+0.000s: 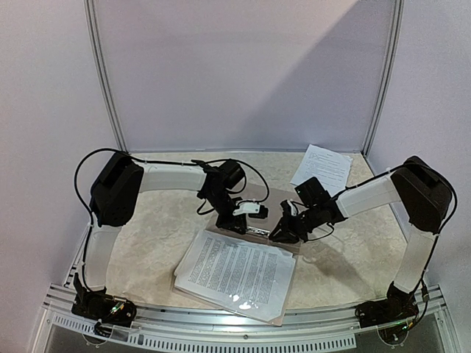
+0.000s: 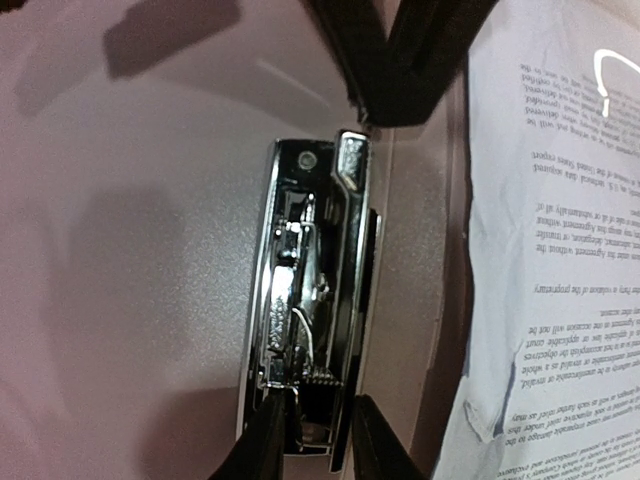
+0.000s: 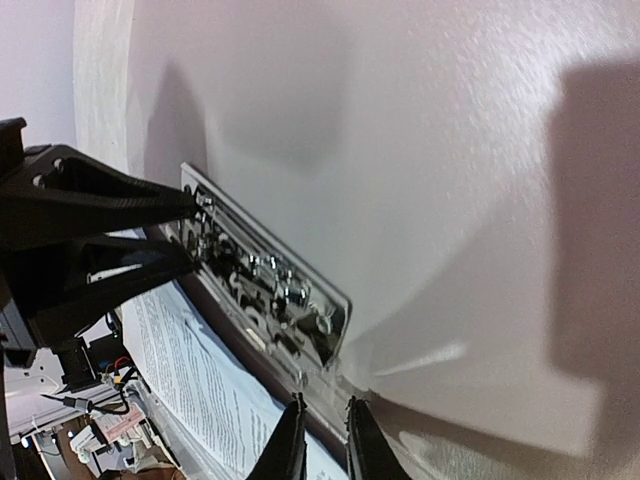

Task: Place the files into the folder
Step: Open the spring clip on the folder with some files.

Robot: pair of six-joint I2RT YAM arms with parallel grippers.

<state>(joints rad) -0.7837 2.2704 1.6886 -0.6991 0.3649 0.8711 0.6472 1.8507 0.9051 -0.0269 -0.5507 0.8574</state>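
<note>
left gripper pinched the clip of the folder; right gripper sat nearly closed beside it, its hold unclear. opening the clip came first, then tucking the sheets under.

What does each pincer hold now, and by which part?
The left pincer grips the metal clip at one end. The right pincer sits by its other end; whether it holds anything cannot be told.
</note>
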